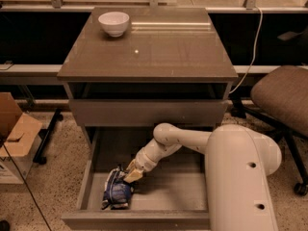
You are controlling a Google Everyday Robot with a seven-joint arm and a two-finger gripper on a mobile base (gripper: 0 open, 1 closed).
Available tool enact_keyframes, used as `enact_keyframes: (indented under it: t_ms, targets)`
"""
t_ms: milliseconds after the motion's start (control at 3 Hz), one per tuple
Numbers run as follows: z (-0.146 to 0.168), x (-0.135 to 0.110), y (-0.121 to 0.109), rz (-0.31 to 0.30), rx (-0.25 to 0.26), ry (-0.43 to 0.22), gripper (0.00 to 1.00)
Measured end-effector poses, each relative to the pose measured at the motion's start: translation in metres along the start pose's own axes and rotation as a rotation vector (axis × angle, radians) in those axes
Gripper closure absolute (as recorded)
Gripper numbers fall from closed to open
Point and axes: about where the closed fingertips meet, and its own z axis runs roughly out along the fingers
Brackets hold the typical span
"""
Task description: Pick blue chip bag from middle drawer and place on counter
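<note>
The blue chip bag (116, 192) lies crumpled on the floor of the open middle drawer (168, 196), near its front left corner. My white arm reaches down from the right into the drawer. My gripper (130, 175) is at the bag's upper right edge, touching it. The counter (159, 52) is the glossy grey-brown cabinet top above.
A white bowl (114, 23) stands at the counter's back left. A closed drawer front (147, 112) sits above the open drawer. A brown office chair (284, 100) is on the right. A cardboard box (14, 134) stands on the floor at left.
</note>
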Motion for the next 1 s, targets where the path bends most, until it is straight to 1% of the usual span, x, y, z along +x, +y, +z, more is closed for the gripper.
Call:
enact_keyframes:
  t_ms: [333, 667, 1000]
  targets:
    - [-0.009, -0.012, 0.004, -0.032, 0.015, -0.006, 1.0]
    - [-0.028, -0.029, 0.015, -0.096, 0.029, -0.072, 1.0]
    - [-0.056, -0.043, 0.03, -0.196, 0.056, -0.171, 1.0]
